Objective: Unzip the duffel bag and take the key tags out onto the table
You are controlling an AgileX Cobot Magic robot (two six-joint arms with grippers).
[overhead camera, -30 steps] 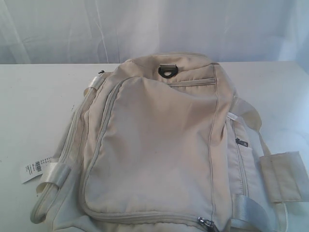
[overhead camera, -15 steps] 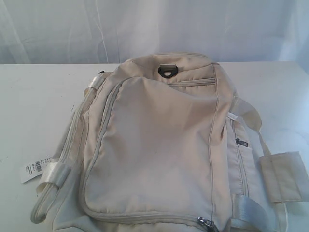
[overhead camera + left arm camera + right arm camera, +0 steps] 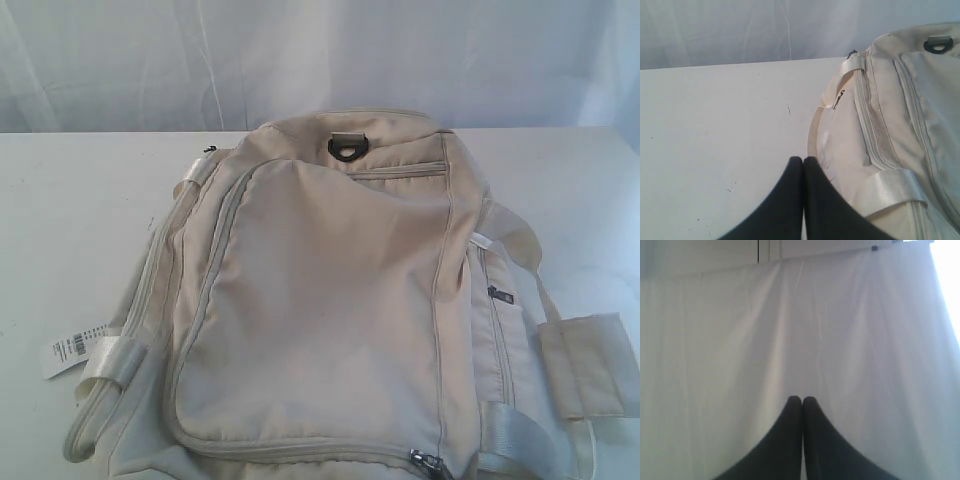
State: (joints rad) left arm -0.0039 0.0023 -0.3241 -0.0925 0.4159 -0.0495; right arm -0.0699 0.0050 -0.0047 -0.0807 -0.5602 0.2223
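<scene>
So, at the near edge of the table (image 3: 80, 220) we've got a zipper pull (image 3: 428, 462) on the duffel bag (image 3: 330, 310), and our left gripper (image 3: 803, 160), clenched on nothing, sits over the table just beside the bag's flank, so we'd call it the nearer arm. The bag's long axis runs from the near edge toward the far edge, black D-ring (image 3: 347, 148) at the far end, zipped shut, key tags not in sight. Our right gripper (image 3: 802, 399), also clenched empty, points at the curtain (image 3: 790, 315), no bag in its view.
</scene>
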